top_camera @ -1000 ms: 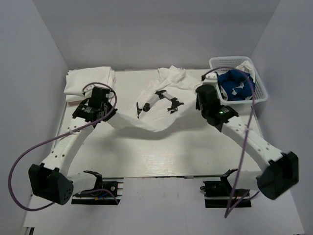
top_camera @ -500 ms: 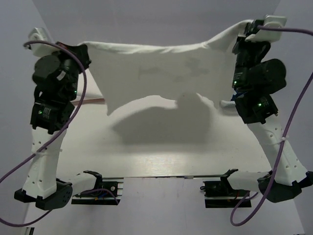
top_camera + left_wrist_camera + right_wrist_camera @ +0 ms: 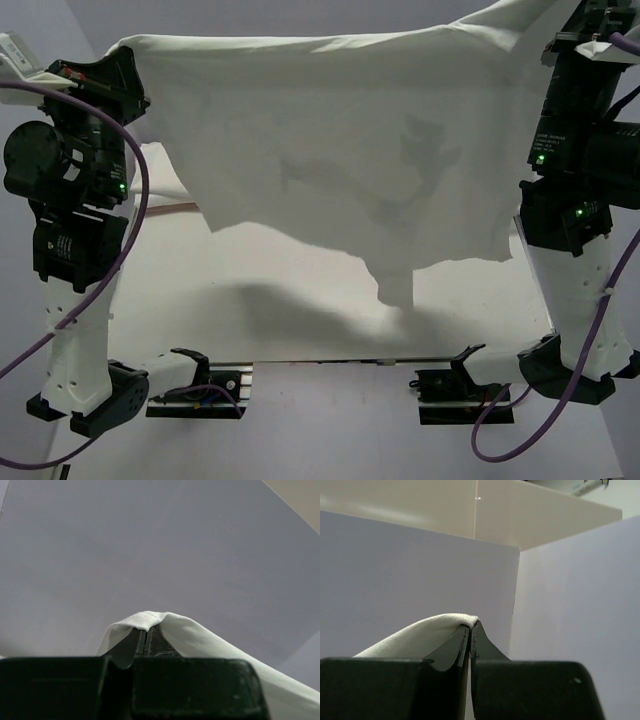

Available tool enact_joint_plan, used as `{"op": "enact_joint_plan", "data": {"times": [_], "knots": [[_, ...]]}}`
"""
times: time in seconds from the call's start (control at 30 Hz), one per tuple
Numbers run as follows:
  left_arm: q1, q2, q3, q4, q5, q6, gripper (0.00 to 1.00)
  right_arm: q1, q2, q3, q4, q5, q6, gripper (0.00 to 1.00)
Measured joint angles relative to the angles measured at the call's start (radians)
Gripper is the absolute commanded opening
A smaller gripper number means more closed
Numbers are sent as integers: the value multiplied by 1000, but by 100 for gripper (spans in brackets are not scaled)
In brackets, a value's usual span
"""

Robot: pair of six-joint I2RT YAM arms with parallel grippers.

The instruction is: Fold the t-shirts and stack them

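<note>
L gripper (image 3: 146,632) is up high at left, jaws pressed tight on one corner of the shirt (image 3: 330,140). White shirt hangs spread wide btwn both arms, above the table (image 3: 300,330), lower edge uneven w/ one flap dangling right of centre. R gripper (image 3: 471,626), high at right, pinches the opposite corner.

I count one held white t-shirt (image 3: 330,150), one table (image 3: 300,330), and two tools of mine: the left tool (image 3: 146,631) and the right tool (image 3: 471,627). I have two arms, the left arm (image 3: 75,250) and the right arm (image 3: 575,200), and two purple cables, the left cable (image 3: 146,200) and the right cable (image 3: 600,310). Two black clamps sit at the table's near edge, the left clamp (image 3: 195,360) and the right clamp (image 3: 455,365).
</note>
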Motion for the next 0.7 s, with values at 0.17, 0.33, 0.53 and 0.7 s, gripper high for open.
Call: {"op": "enact_joint_plan", "data": {"times": [0.17, 0.33, 0.53, 0.7], "knots": [[0, 45, 35, 35, -47, 39, 0, 0, 34, 8, 37, -51, -47, 0], [0, 98, 24, 78, -98, 60, 0, -2, 125, 1, 115, -49, -126, 0], [6, 215, 18, 130, -170, 95, 0, -39, 304, 0, 205, -44, -196, 0], [8, 388, 68, 209, -238, 152, 0, -116, 468, 26, 241, -77, -155, 0]]}}
